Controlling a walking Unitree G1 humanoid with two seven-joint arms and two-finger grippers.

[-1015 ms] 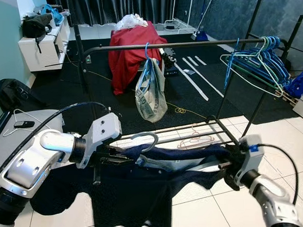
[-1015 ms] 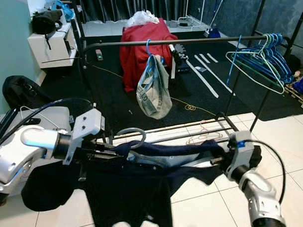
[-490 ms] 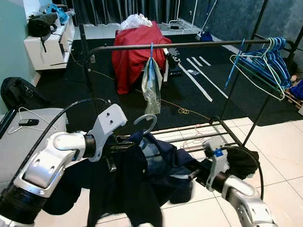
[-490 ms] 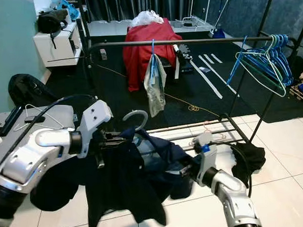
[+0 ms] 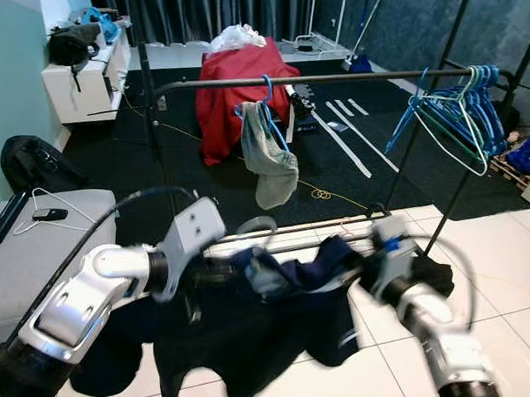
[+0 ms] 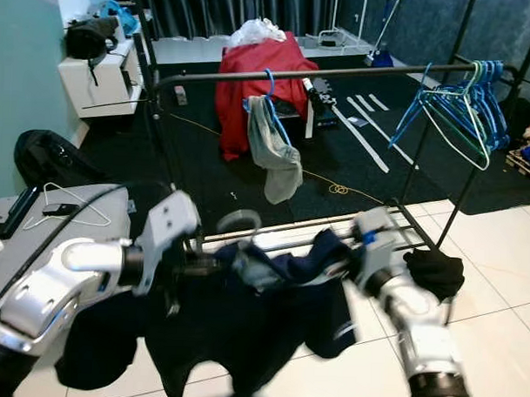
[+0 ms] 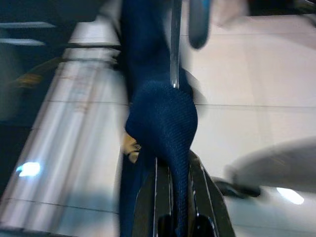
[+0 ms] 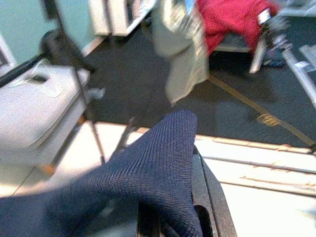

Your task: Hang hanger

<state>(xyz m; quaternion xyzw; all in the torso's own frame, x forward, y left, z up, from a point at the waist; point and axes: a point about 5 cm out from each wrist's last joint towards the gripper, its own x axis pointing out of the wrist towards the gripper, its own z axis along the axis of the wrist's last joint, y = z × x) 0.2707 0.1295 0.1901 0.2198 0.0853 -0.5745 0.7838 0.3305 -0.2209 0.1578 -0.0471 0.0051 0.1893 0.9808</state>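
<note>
1. A dark navy garment [image 5: 269,329] on a grey-hooked hanger [image 5: 257,226] is held low, in front of the rail [image 5: 321,78].
2. The left gripper [image 5: 212,271] and right gripper [image 5: 367,270] appear closed on the garment, though blurred.
3. A grey garment [image 5: 268,159] and blue hangers [image 5: 455,114] are hung on the rail.

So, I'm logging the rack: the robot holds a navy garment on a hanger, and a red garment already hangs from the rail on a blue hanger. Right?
Not quite. The garment on the rail is grey, not red, as the left eye view shows; its hanger is blue. The robot does hold a navy garment on a hanger.
</note>
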